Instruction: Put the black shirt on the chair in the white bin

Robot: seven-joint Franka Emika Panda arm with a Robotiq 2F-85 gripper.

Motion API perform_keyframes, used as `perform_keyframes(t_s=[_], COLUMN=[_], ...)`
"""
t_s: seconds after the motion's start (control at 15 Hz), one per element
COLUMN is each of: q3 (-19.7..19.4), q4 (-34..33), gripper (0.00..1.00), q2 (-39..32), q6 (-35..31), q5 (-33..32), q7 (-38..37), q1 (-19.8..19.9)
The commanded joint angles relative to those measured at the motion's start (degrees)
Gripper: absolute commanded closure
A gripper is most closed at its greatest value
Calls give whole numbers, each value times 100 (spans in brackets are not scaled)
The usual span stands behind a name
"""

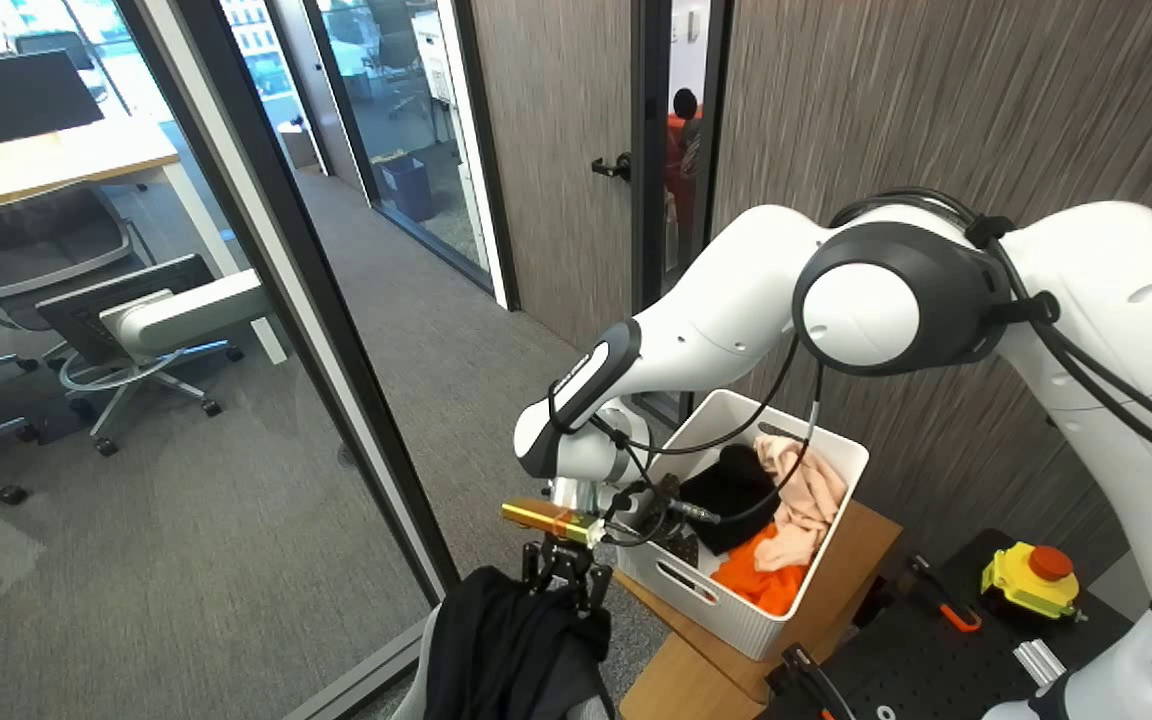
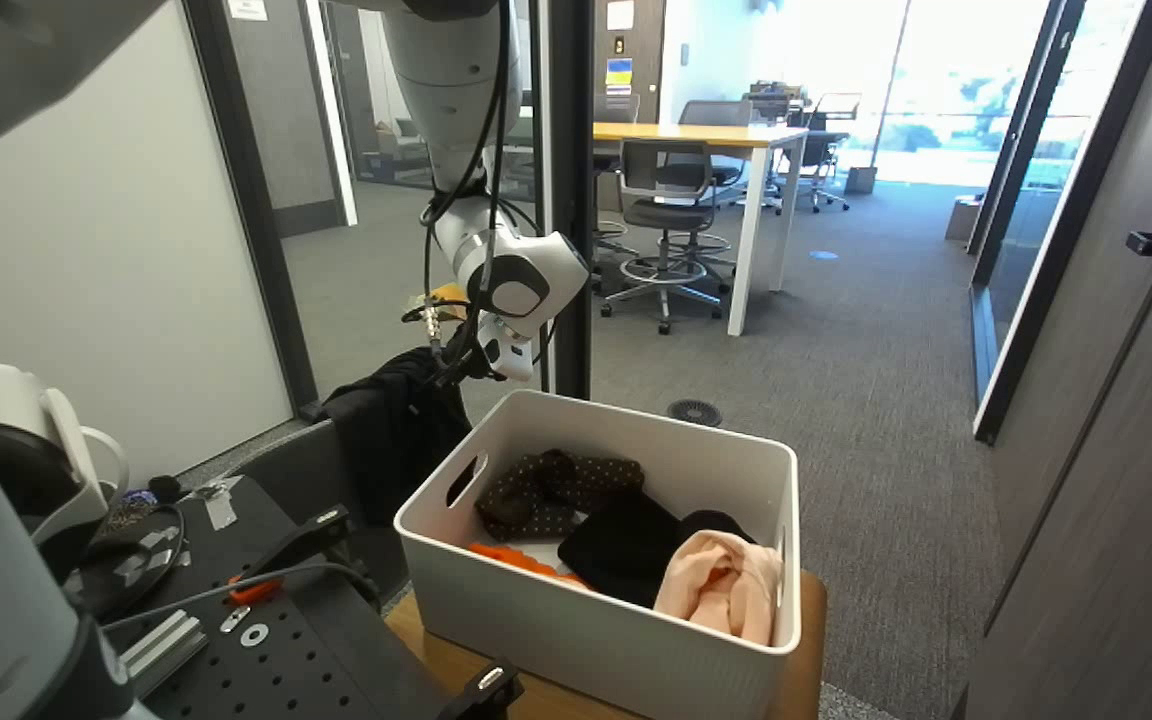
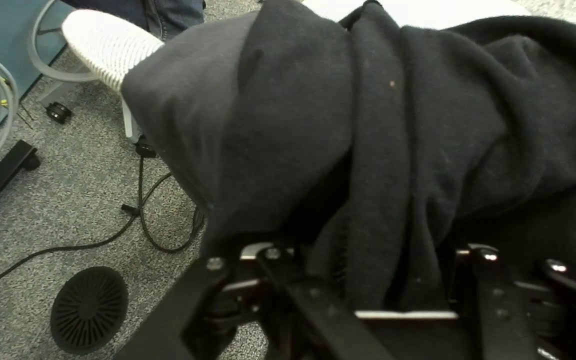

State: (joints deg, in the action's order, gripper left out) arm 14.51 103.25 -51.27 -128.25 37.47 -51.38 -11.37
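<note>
The black shirt (image 1: 496,640) is draped over the back of a grey chair (image 2: 291,465). The shirt shows in both exterior views (image 2: 401,425) and fills much of the wrist view (image 3: 313,115), where the chair's white edge (image 3: 113,47) shows at upper left. My gripper (image 1: 564,592) is at the top of the shirt, pointing down. In the wrist view the gripper's fingers (image 3: 375,280) are apart, with folds of the shirt between them; the fingertips are partly lost in the dark cloth. The white bin (image 1: 736,620) stands beside the chair and also shows in an exterior view (image 2: 596,640).
The bin holds black cloth (image 2: 626,545), peach cloth (image 2: 726,585), orange cloth (image 1: 761,575) and brown dotted cloth (image 2: 556,490). It stands on a wooden stand (image 1: 841,590). A black perforated table (image 1: 916,660) carries tools and a yellow stop button (image 1: 1031,580). A glass partition frame (image 1: 336,330) rises beyond the chair.
</note>
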Motion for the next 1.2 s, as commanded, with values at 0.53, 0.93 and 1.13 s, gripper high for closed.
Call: perform_keyframes(t_s=[0.53, 0.93, 1.13], q3=[-100, -165, -448], q4=[-163, 28, 546], gripper=[97, 97, 97], q2=[-62, 199, 968], q6=[76, 36, 4], q5=[132, -25, -533], q7=[150, 371, 565], q1=[-98, -104, -218])
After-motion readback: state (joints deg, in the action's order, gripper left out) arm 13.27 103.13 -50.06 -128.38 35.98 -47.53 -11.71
